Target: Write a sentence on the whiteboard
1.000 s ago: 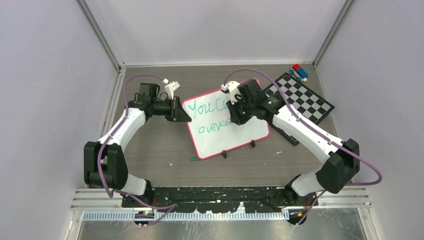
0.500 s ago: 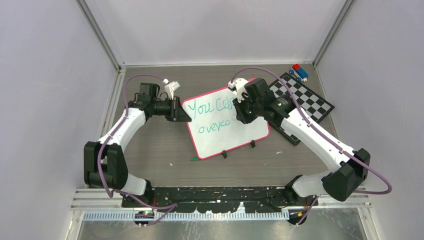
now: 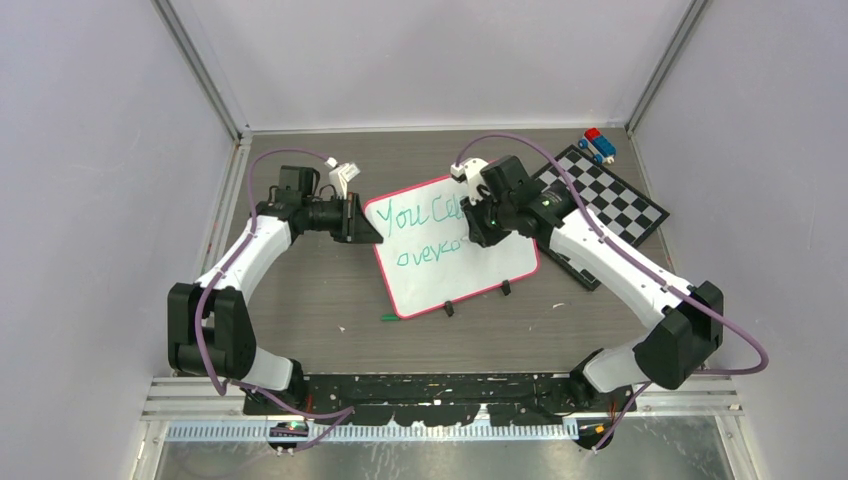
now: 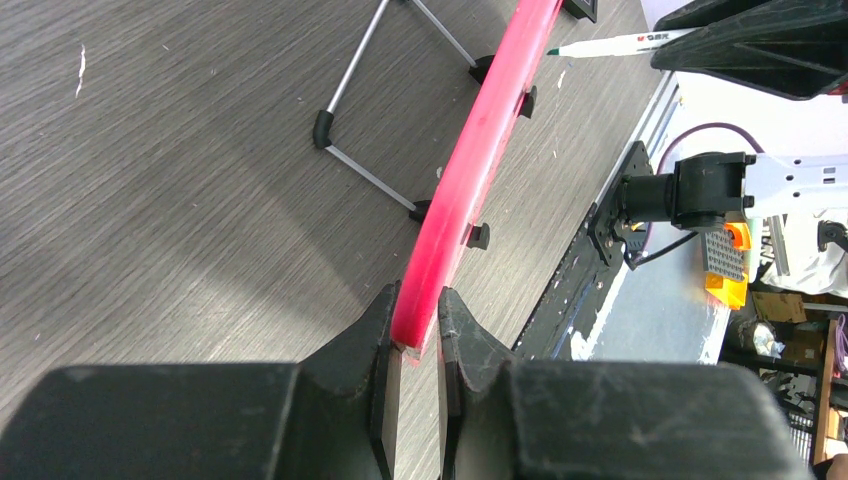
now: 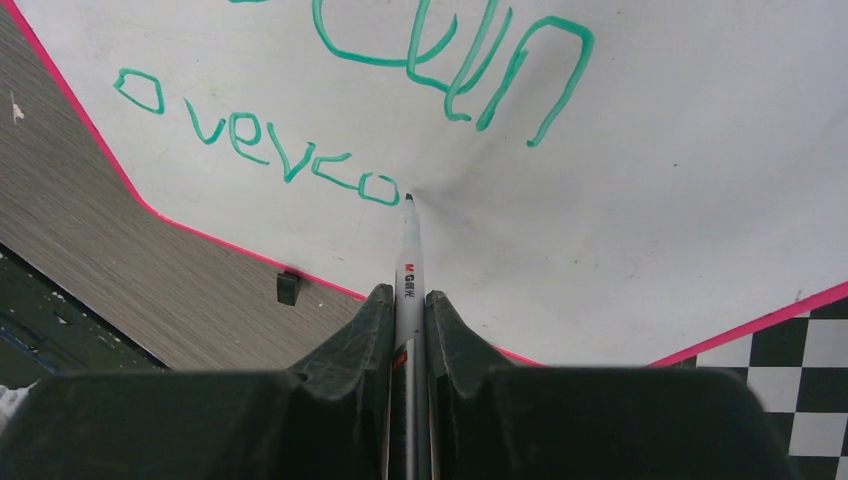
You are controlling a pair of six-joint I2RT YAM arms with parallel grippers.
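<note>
Whiteboard (image 3: 470, 280) at centre of surface (image 3: 300, 290), turned at an angle, two black clips (image 3: 450, 309) on near edge. Sentence (image 3: 405, 215) in green, unfinished: reads "You Can" on top, "overco" on 2nd line. Marker (image 5: 410, 250) tip touching board just right of last "o", barrel clamped in right hand (image 5: 408, 298), closed on it. Left hand (image 4: 417, 300) pinching pink rim at board's left corner, closed on it; wire leg (image 4: 322, 128) visible under board. Checkered board (image 3: 610, 200) just beside right edge, partly under right arm; red & blue blocks (image 3: 598, 145) at far right corner.
</note>
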